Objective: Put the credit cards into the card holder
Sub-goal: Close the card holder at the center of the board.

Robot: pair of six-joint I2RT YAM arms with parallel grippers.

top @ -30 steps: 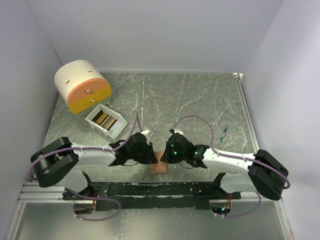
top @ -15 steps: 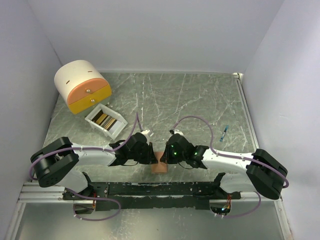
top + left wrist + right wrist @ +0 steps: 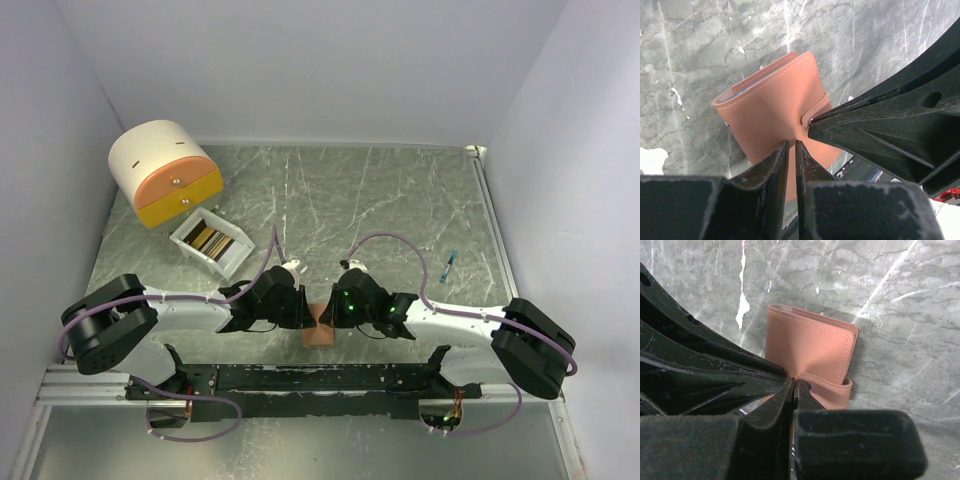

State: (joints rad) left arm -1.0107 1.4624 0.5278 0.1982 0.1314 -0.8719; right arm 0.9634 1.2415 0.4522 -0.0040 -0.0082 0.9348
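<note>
The card holder (image 3: 319, 328) is a salmon-brown wallet, folded shut on the table between my two grippers. In the left wrist view, the card holder (image 3: 765, 112) lies under my left gripper (image 3: 791, 144), whose jaws are almost closed, pinching its cover. In the right wrist view, my right gripper (image 3: 794, 383) is shut on the strap tab (image 3: 827, 390) by the snap stud of the card holder (image 3: 810, 345). The credit cards (image 3: 207, 238) stand in the white box (image 3: 228, 259), yellow and dark edges showing.
The round cream-and-orange drawer unit (image 3: 165, 172) stands at the back left, with the white box in front of it. A small blue pen-like thing (image 3: 450, 265) lies at the right. The black frame rail (image 3: 320, 378) runs just near the card holder.
The right gripper has stayed almost still at the card holder. The left arm and the card holder have hardly moved.
</note>
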